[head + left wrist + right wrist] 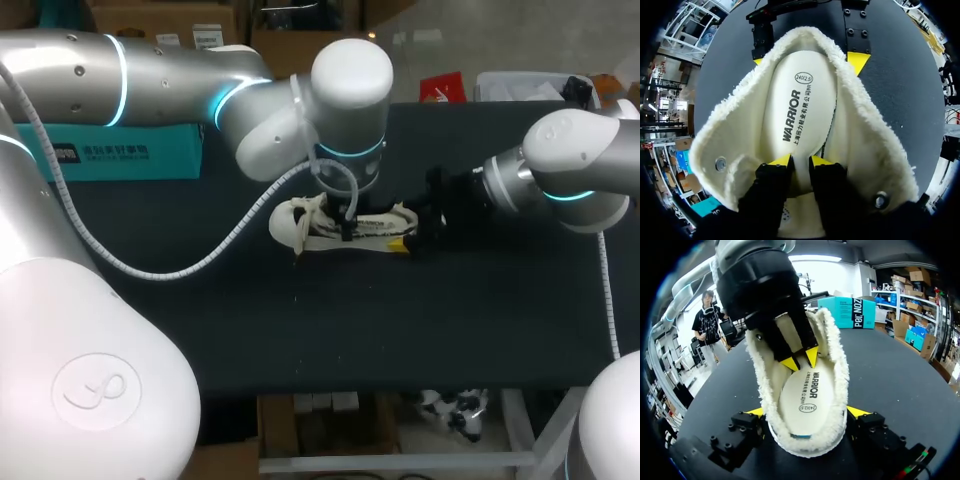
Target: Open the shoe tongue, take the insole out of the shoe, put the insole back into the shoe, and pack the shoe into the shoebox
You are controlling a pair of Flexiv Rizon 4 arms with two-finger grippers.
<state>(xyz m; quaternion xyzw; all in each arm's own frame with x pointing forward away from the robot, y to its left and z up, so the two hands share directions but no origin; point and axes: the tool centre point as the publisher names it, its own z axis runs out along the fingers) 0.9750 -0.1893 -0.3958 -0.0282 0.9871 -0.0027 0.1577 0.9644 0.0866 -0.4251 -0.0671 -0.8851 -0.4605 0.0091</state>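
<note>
A white fleece-lined shoe (pixel 330 228) lies in the middle of the black table, its tongue folded back. Its cream printed insole (pixel 800 110) lies inside. My left gripper (pixel 800 161) reaches down into the shoe's opening, its yellow tips close together and pinching the fore end of the insole (pixel 807 395). My right gripper (pixel 805 411) straddles the heel, a wide-set yellow fingertip (pixel 856 411) pressed against each side of the shoe (pixel 837 370). In the head view the left gripper (pixel 348 222) stands over the shoe's middle and the right gripper (pixel 415 235) at its heel end.
A teal shoebox (pixel 120 152) sits at the table's back left, partly under my left arm. A white cable (pixel 200 262) from the left arm loops down over the table, left of the shoe.
</note>
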